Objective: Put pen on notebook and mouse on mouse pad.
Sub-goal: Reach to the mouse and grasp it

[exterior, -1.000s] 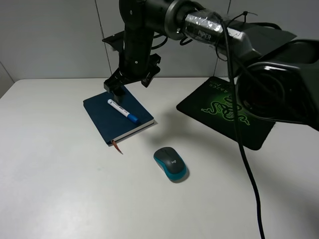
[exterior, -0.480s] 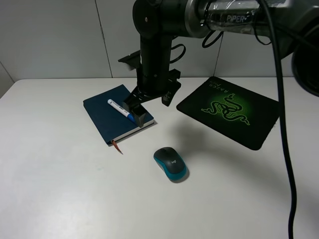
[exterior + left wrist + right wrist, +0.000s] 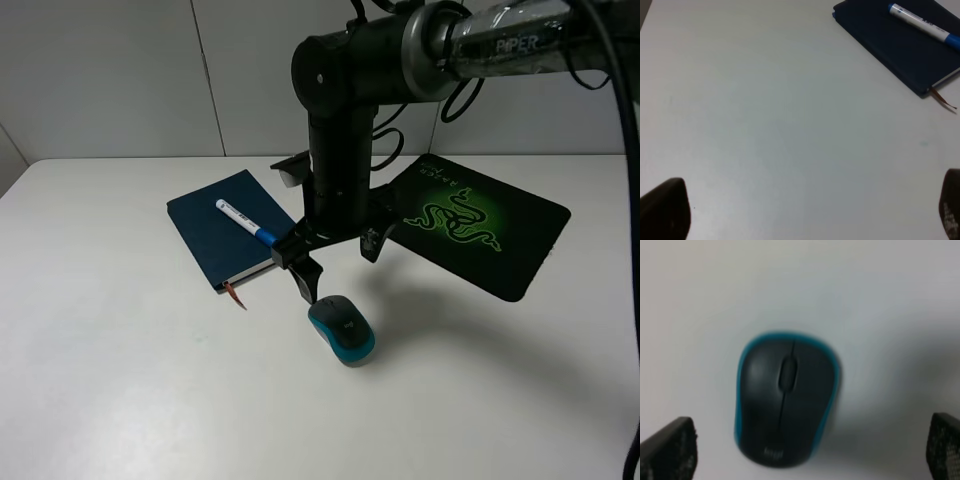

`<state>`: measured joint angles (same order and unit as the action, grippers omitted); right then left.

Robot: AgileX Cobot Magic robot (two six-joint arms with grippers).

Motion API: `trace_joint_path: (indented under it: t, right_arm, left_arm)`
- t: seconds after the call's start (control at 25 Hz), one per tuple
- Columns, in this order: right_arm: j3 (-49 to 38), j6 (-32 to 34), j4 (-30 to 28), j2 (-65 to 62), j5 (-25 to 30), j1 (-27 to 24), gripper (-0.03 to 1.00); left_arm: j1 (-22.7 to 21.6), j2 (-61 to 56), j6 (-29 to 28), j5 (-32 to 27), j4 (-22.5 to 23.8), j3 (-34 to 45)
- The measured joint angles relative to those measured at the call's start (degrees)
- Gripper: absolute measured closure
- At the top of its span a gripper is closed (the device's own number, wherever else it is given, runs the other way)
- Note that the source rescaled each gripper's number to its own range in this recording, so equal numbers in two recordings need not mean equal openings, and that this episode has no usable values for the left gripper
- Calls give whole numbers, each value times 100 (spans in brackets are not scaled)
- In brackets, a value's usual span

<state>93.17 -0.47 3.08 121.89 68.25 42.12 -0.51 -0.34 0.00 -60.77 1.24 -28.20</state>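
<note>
- The right tool (image 3: 338, 268) hangs just above the mouse (image 3: 342, 330) at lower centre of the high view. Its jaws are spread wide and empty, with 1 finger on each side of the mouse.
- The mouse sits on the bare white desk (image 3: 120, 380), apart from the mouse pad (image 3: 505, 255) at centre right. That half of the task is not yet done.
- The pen (image 3: 247, 222) lies diagonally on the notebook (image 3: 210, 245) at centre left, so that half looks complete.
- The left tool (image 3: 807, 212) shows only in its own wrist view. Its jaws are wide with nothing between them, over bare desk, and the notebook is well off.
- Risk 1: the mouse's sides are curved and smooth. A grip taken too high on them would likely squeeze it out rather than lift it.
- Risk 2: the mouse sits somewhat off-centre between the fingers. 1 finger may touch first and shove or twist it across the desk.
- Risk 3: the arm stands close to the notebook's near corner and the pen's blue cap. A loose swing toward the pad could nudge the notebook and roll the pen off.
- Risk 4: a release at the pad's edge could leave the mouse half on the desk.
</note>
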Motion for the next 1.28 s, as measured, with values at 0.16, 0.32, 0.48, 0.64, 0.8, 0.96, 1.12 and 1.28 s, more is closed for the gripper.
trace_joint_path:
  t: [0.16, 0.32, 0.48, 0.64, 0.8, 0.96, 1.12, 1.28]
  right_arm:
    - [-562, 157, 41, -279, -447, 0, -3]
    - [-931, 238, 41, -461, -698, 0, -3]
    - [-1380, 308, 81, -641, -1162, 0, -3]
    - [-1742, 440, 108, -865, -1594, 0, -3]
    - [-1845, 501, 183, -899, -1790, 0, -3]
    - [-1851, 512, 223, -899, -2035, 42, -3]
    - [-1862, 648, 117, -899, -2336, 228, -3]
    - [-1862, 817, 22, -899, -2496, 317, -3]
  left_arm:
    - [0, 0, 0, 0, 0, 0]
    - [0, 0, 0, 0, 0, 0]
    - [0, 0, 0, 0, 0, 0]
    - [0, 0, 0, 0, 0, 0]
    - [0, 0, 0, 0, 0, 0]
    - [0, 0, 0, 0, 1, 0]
    - [0, 0, 0, 0, 1, 0]
    - [0, 0, 0, 0, 1, 0]
